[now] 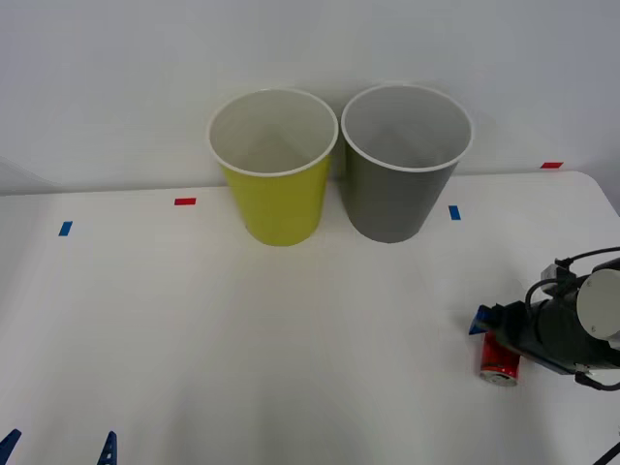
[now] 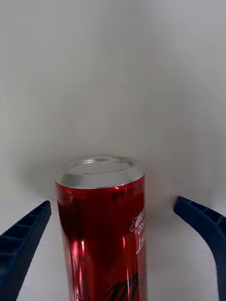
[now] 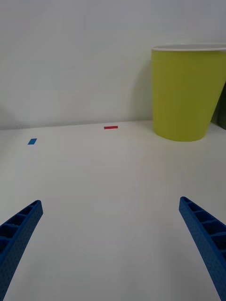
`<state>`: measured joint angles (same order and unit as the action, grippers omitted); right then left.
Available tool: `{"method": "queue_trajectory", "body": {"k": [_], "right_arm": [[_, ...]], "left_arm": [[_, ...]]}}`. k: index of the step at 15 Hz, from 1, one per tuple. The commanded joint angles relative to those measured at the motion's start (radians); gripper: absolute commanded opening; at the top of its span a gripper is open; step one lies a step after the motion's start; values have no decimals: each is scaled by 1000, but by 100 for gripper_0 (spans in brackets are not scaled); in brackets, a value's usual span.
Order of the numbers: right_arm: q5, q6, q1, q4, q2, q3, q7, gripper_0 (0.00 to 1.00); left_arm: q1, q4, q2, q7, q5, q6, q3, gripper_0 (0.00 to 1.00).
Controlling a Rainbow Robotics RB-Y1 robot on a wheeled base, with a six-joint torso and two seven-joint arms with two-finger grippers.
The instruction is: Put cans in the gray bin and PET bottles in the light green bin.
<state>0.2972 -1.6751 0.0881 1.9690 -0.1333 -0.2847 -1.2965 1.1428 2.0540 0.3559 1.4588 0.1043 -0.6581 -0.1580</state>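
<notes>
White table (image 1: 291, 329) against plain white wall. Red can (image 1: 501, 360) near right edge, between spread fingers of right gripper (image 1: 496, 334), ungrasped. Left gripper (image 3: 113, 244) spread, empty, at near-left edge.

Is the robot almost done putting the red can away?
Not yet. Nothing shows inside the gray bin or the light green bin. The red can lies on the table, and the right gripper has its fingers open around it, not squeezing. The left gripper waits open. Grabbing, carrying and dropping are left.
</notes>
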Motion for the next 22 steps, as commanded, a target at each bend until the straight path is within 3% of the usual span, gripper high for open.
{"method": "queue_trajectory", "body": {"k": [1, 12, 22], "right_arm": [[-1, 0, -1, 2, -3, 5, 11, 12], [-44, 2, -28, 77, 15, 21, -24, 6], [-85, 117, -97, 261, 135, -42, -483, 5]], "left_arm": [[0, 0, 0, 0, 0, 0, 0, 100], [0, 0, 0, 0, 0, 0, 0, 100], [0, 0, 0, 0, 0, 0, 0, 100]]}}
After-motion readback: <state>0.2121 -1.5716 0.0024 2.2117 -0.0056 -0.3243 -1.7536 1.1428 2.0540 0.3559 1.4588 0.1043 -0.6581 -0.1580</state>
